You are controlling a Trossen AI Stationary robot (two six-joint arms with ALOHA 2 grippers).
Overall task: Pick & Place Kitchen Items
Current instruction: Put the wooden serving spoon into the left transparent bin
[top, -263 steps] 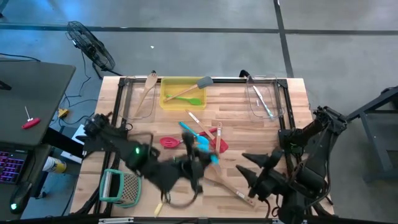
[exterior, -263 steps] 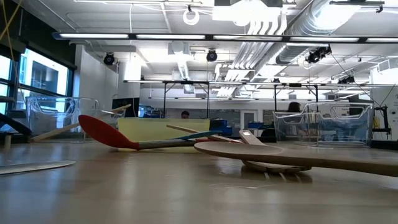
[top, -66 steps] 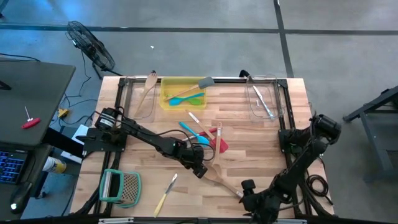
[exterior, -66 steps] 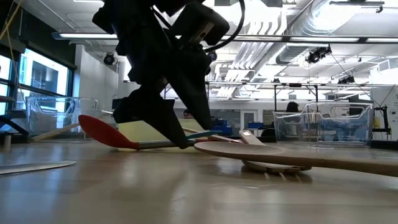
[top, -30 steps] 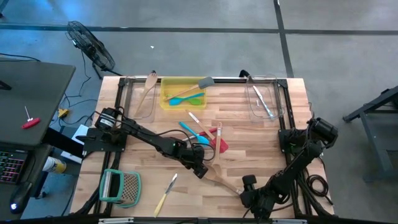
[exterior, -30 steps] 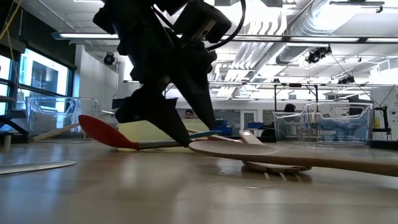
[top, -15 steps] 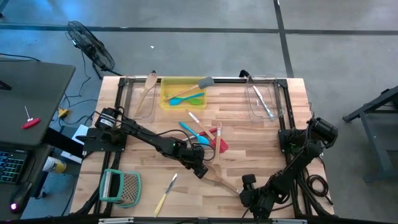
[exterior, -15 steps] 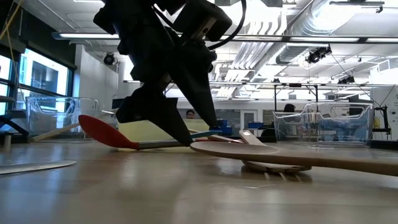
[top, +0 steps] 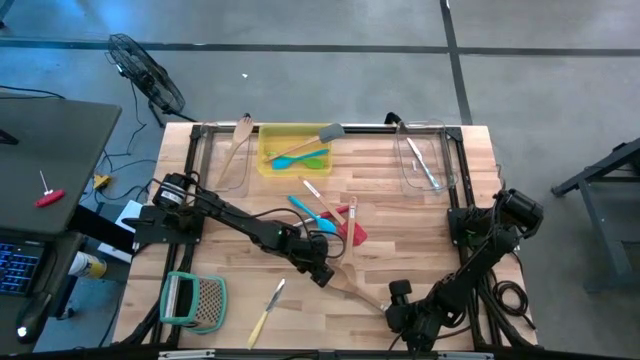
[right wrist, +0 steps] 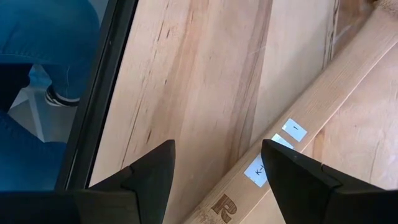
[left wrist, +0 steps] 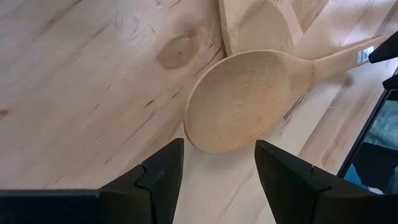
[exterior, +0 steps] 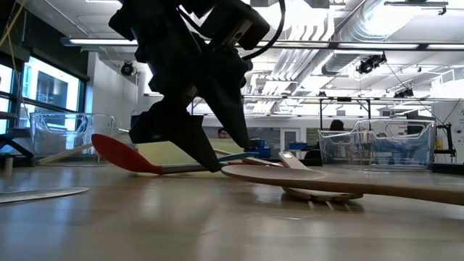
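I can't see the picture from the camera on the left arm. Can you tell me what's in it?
A big pale wooden spoon lies on the wooden table, its round bowl right in front of the left hand. The hand's two dark fingers are open, not touching the spoon. Another pale wooden utensil lies beside it.

The left arm reaches across the table's middle, its left gripper (top: 322, 275) low with fingers spread. The right gripper (top: 392, 318) sits near the front edge, fingers apart.

Grey floor (top: 330, 25), ceiling strip lights (exterior: 181, 42)
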